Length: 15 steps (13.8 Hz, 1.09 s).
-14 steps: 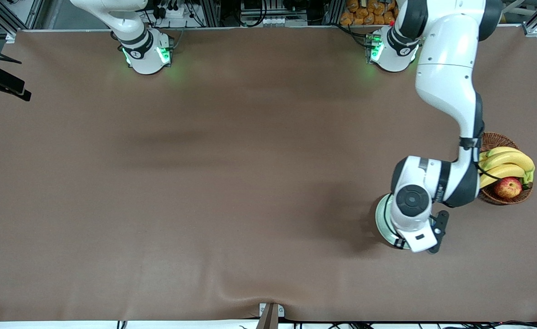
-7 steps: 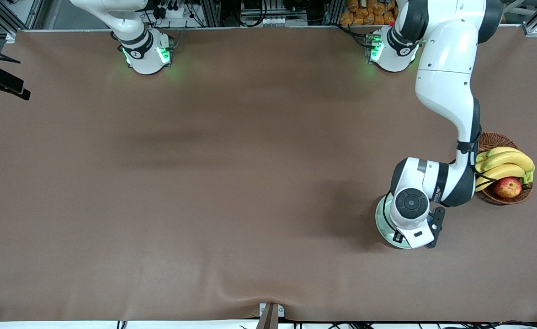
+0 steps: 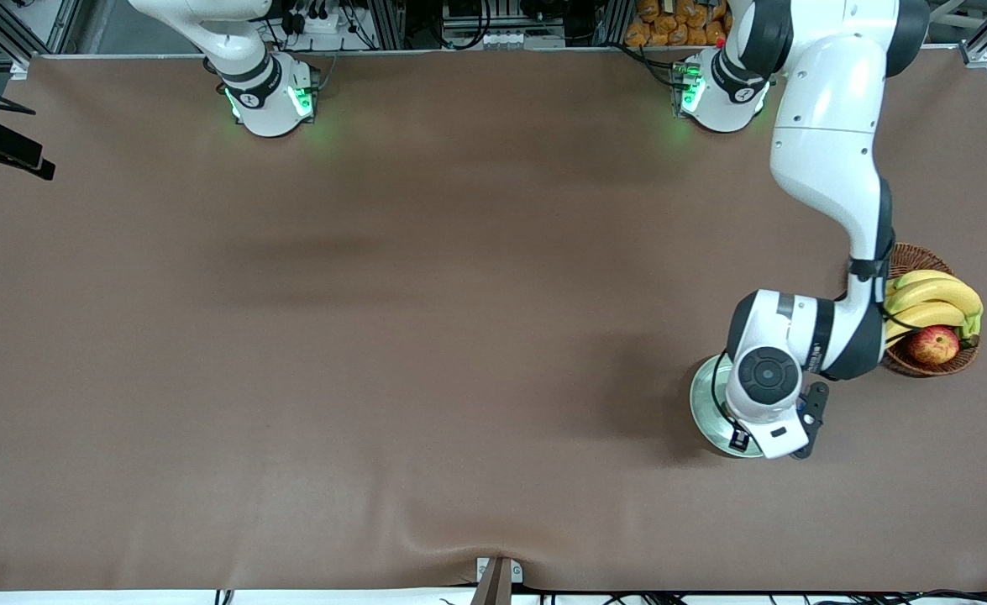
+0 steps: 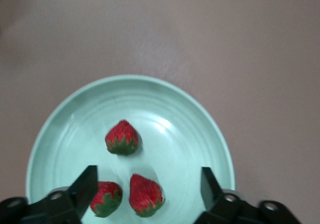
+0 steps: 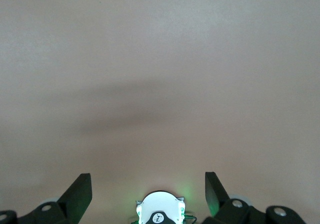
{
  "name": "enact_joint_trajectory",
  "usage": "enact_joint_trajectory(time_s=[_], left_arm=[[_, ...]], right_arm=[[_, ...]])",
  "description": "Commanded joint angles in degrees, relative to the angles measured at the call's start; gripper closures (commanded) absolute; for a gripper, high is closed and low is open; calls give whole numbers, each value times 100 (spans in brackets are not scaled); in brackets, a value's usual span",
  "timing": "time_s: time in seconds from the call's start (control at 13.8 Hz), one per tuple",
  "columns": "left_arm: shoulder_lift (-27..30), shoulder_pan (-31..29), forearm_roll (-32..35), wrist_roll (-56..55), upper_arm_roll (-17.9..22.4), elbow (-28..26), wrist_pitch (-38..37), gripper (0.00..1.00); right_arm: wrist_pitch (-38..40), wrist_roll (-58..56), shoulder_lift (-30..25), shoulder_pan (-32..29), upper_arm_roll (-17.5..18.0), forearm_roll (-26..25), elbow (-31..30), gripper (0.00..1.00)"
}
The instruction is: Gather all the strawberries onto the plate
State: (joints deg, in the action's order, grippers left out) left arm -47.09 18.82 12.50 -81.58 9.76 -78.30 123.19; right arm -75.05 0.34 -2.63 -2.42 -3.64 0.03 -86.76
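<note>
The wide brown cloth-covered table (image 3: 375, 336) fills the front view, with both white Franka arm bases along its edge farthest from the front camera. The left arm (image 3: 829, 160) reaches from its base toward the corner of the table that is nearest the front camera at the left arm's end, its wrist bent over the round, shallow, pale mint-green glossy plate (image 3: 705, 412). That plate sits on the cloth near the left arm's end, somewhat closer to the front-camera edge than the brown wicker fruit basket (image 3: 909, 256) just beside it. The basket lies close to the table's end edge and holds a bunch of yellow bananas (image 3: 934, 298) and a red-yellow apple (image 3: 932, 344).

The left gripper (image 4: 150, 189) hangs over the plate (image 4: 200, 129), its black fingers (image 4: 85, 184) spread wide apart and released, grasping nothing. Inside the plate lie three tiny red strawberries with dark green leafy caps: one (image 4: 122, 138) near the middle, and two (image 4: 145, 195) (image 4: 105, 199) side by side closer to the gripper, between its fingers.

The right arm (image 3: 233, 42) waits folded up over its own base; the right gripper (image 5: 150, 191) hangs above bare cloth and that base, fingers parted and empty.
</note>
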Motion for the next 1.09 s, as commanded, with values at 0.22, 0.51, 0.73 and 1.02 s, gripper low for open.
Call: enact_joint_trajectory(time_s=[0.22, 0.51, 0.73, 1.02], left_arm=[[1236, -518, -678, 2125, -88, -106, -1076, 0], [1939, -581, -819, 3295, -88, -115, -1981, 0], [2493, -572, -899, 4121, -97, -159, -2728, 0], [3626, -747, -1101, 5316, -245, -843, -2906, 0]], right_arm=[[70, 142, -18, -74, 12, 84, 19, 0], [52, 397, -18, -48, 21, 93, 28, 0], [52, 345, -18, -57, 21, 85, 28, 0], [44, 309, -9, -57, 21, 76, 28, 0]])
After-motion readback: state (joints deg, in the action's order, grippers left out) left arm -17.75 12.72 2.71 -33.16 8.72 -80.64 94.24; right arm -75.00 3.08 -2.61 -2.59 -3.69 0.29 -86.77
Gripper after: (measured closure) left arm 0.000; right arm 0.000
